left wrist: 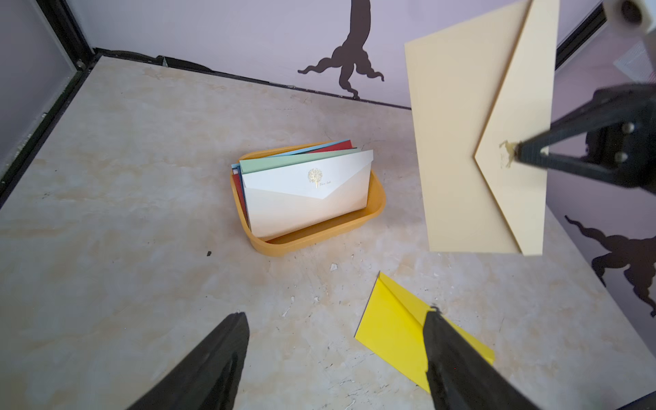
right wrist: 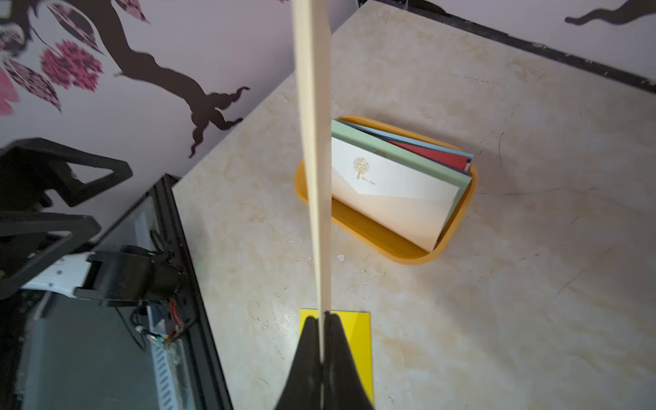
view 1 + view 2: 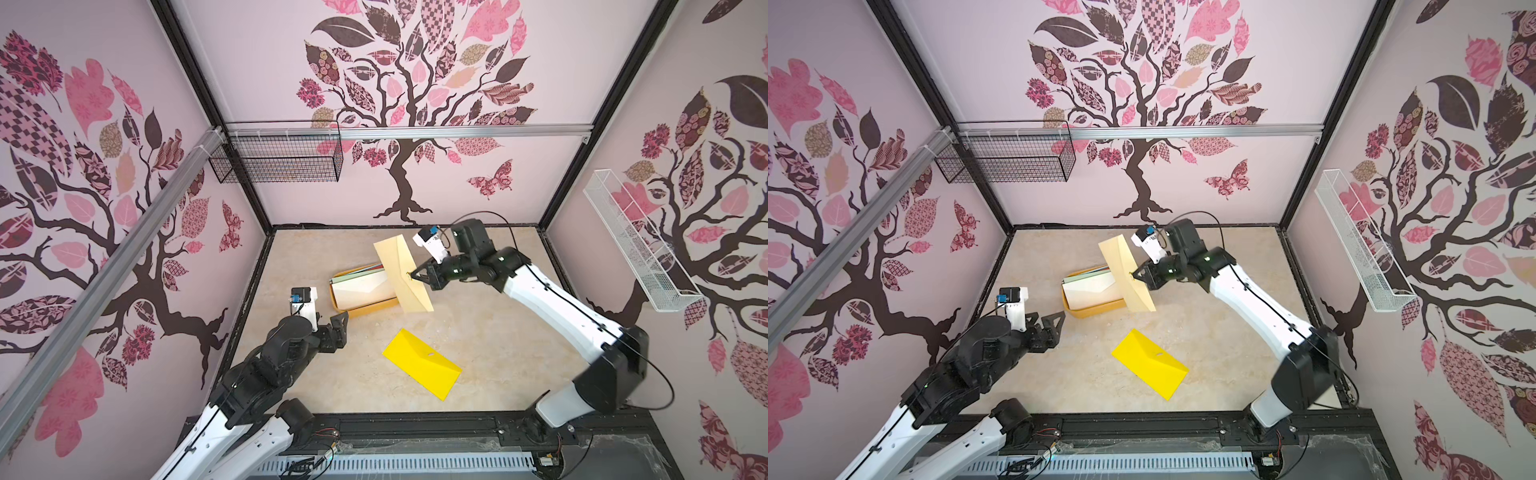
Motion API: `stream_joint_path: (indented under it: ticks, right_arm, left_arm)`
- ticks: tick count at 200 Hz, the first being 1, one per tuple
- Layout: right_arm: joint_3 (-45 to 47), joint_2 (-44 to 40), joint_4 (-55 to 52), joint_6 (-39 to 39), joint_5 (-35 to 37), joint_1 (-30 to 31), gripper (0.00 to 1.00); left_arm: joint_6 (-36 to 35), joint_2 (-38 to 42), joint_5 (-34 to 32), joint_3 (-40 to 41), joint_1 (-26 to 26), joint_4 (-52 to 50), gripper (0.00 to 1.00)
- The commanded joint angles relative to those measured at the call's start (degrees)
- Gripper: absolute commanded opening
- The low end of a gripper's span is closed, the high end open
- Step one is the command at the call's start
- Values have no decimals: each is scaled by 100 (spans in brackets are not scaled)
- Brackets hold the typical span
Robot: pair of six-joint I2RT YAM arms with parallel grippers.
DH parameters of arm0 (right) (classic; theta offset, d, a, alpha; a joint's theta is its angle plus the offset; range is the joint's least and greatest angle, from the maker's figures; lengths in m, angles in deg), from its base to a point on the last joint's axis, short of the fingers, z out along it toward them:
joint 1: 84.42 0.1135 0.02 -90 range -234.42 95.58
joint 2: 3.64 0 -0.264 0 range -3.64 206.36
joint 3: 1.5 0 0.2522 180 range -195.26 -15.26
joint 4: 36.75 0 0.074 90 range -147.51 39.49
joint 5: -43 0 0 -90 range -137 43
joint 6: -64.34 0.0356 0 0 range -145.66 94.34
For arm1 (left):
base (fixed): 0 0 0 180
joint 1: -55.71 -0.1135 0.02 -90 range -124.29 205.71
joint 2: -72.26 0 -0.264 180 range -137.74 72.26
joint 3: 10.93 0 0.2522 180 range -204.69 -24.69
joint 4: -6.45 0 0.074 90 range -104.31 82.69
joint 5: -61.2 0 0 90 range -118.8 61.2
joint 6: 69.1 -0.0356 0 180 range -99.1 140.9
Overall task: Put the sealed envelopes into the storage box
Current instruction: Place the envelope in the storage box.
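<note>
right gripper (image 3: 411,275): jaws together, clamped on the tan envelope (image 3: 401,274) at the middle of its long folded edge, right beside a gold emblem (image 1: 507,156) that the fingertips partly hide. the envelope hangs on edge, long side upright, clear of the table (image 3: 498,332). the right wrist view shows it edge-on, running straight out from between the closed jaws.

left gripper (image 1: 337,314): jaws wide apart, nothing between them, nothing touched.

marks and writing: the cream envelope (image 1: 309,206) at the front of the stack carries a gold tree emblem (image 1: 315,176) with a short line of script beneath it, too small to read. the yellow envelope (image 3: 422,363) shows a small pale mark at its flap tip, not legible.

position of task items: the storage box (image 1: 319,241) stands on the table toward the back wall. it holds the cream envelope, with a pale green envelope (image 1: 294,161), a red envelope (image 1: 337,145) and a light blue one behind it, all tilted. in both top views the held tan envelope overlaps the box's right end. in the left wrist view it hangs beside that end. whether it is over the opening cannot be told. the open left jaws point toward the box's left end, near it but apart. the yellow envelope lies flat, flap side up, nearer the robot than the box, between the two arms and touching neither gripper
</note>
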Motion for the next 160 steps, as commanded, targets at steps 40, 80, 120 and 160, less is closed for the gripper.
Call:
stream_joint_path:
  ticks: [40,80,120,160]
  right_arm:
    - [-2964,2050,-2082,-2926,772,108,0]
    - [-3821,2870,-2379,-4011,843,348,0]
    - [-4301,3354,-2473,-4765,1243,635,0]
    - [-4393,3589,-2713,-5070,1301,751,0]
  left_arm:
    - [-943,-270,1308,81,-35,180,82]
    - [-1030,-343,1792,181,-41,342,82]
    - [-1061,-187,2192,238,-42,488,82]
    - [-1073,-233,2305,258,-37,565,82]
